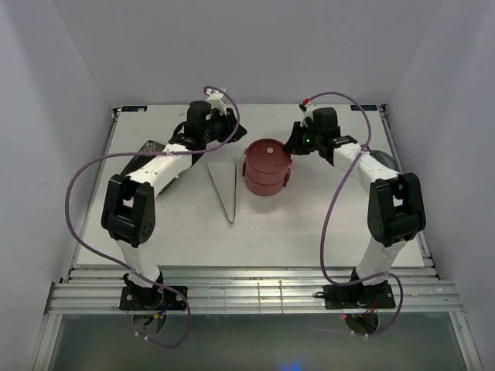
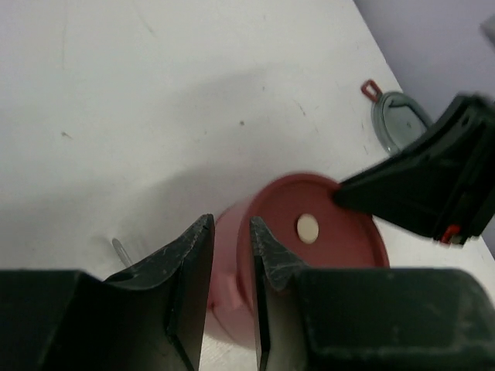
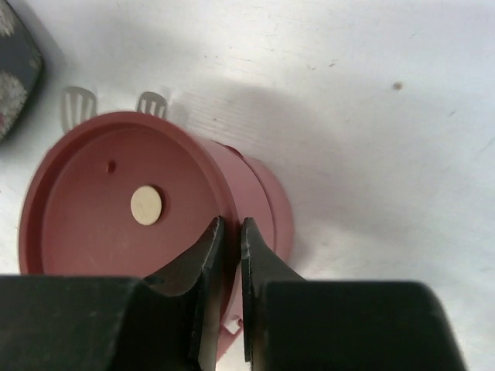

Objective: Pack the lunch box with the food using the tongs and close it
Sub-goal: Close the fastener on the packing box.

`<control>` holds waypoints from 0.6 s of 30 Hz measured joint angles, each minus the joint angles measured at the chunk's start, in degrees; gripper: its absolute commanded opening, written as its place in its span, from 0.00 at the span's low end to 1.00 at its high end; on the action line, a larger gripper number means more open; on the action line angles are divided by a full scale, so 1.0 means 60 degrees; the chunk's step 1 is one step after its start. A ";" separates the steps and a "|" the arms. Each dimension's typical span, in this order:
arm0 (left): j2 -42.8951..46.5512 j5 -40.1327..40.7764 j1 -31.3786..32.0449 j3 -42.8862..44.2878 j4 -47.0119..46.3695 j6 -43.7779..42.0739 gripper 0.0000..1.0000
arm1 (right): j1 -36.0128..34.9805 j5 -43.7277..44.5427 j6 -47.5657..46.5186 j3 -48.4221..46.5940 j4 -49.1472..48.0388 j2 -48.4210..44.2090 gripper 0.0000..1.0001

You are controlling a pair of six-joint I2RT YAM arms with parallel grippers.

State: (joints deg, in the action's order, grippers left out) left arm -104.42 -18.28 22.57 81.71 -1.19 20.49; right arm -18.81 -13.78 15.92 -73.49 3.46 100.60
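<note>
The dusty-red lunch box (image 1: 267,166) stands stacked in the middle of the table with its flat lid (image 3: 116,201) on. My right gripper (image 3: 232,222) is at its right edge, jaws nearly together with the lid's rim pinched between them; the top view shows this gripper (image 1: 296,143) against the box. My left gripper (image 2: 230,224) hovers over the box's left rim (image 2: 232,255), open, holding nothing. The silver tongs (image 1: 223,185) lie flat left of the box, their slotted tips (image 3: 152,102) beside it. No food shows in any view.
A dark floral plate (image 1: 151,148) lies at the far left under the left arm, its corner (image 3: 15,69) also visible in the right wrist view. A grey round disc with a red tab (image 2: 398,120) rests on the table to the right of the box.
</note>
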 measured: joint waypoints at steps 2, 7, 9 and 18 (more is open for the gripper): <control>-0.0127 -0.0266 -0.0007 -0.0106 -0.0007 0.0062 0.36 | 0.0244 -0.0372 -0.0630 -0.0852 0.0787 0.0459 0.08; -0.0484 -0.1311 -0.0007 -0.0120 -0.0503 0.0328 0.35 | 0.0637 -0.0769 -0.1643 -0.2142 0.1672 0.1249 0.23; -0.0656 -0.1723 0.0000 -0.0153 -0.0739 0.0430 0.35 | 0.0699 -0.0860 -0.1785 -0.2142 0.1734 0.1242 0.37; -0.1315 -0.2350 -0.0007 -0.0346 -0.1209 0.0532 0.35 | 0.1220 -0.1027 -0.1439 -0.1016 0.1861 0.0036 0.30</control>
State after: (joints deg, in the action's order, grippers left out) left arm -112.31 -32.38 22.52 79.64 -8.45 23.68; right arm -11.49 -19.94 7.29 -79.59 14.63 100.82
